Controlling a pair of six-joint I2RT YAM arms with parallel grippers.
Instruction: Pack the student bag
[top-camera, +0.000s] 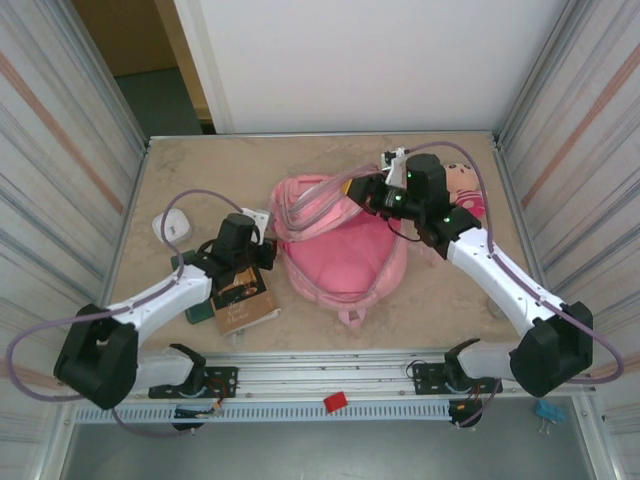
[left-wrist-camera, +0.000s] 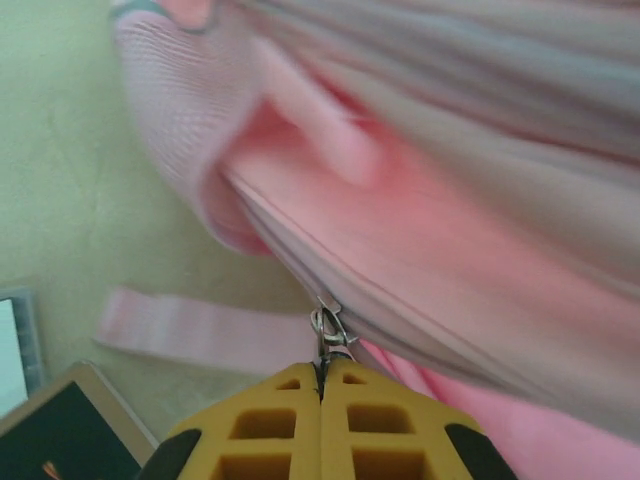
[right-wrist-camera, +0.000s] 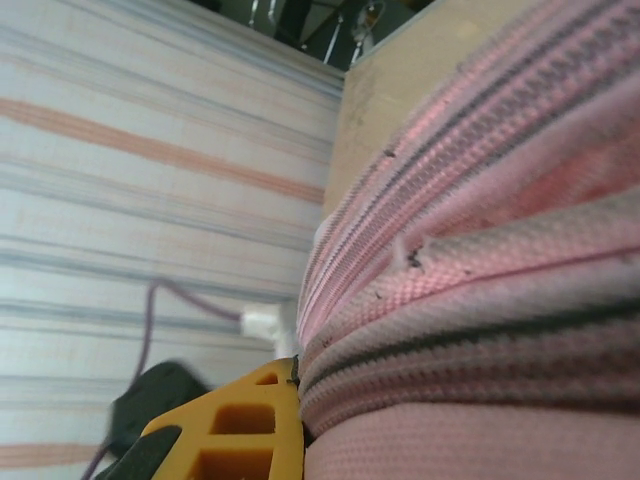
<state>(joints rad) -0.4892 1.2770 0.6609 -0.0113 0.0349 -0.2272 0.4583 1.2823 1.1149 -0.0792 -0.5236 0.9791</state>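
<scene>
One bag (top-camera: 345, 258): left gripper (left-wrist-camera: 322, 388) at 9 o'clock pinches one zip pull (left-wrist-camera: 328, 335); right gripper (top-camera: 372, 193) at 1 o'clock clamps its rim.

Your top view looks down on the whole bench (top-camera: 200, 170) from high behind its near edge; both wrist views sit very close against the student bag (top-camera: 340, 250), the right one nearest; all three share that bag

bag (top-camera: 340, 262) pink cloth, soft and matt, coarse ribbed weave on its webbing (right-wrist-camera: 480, 300), small shiny metal zip pull (left-wrist-camera: 328, 331), fingers (left-wrist-camera: 272, 432) yellow matt plastic, tabletop (top-camera: 200, 162) matt mottled beige, walls (top-camera: 60, 130) pale striped cloth or paper
</scene>
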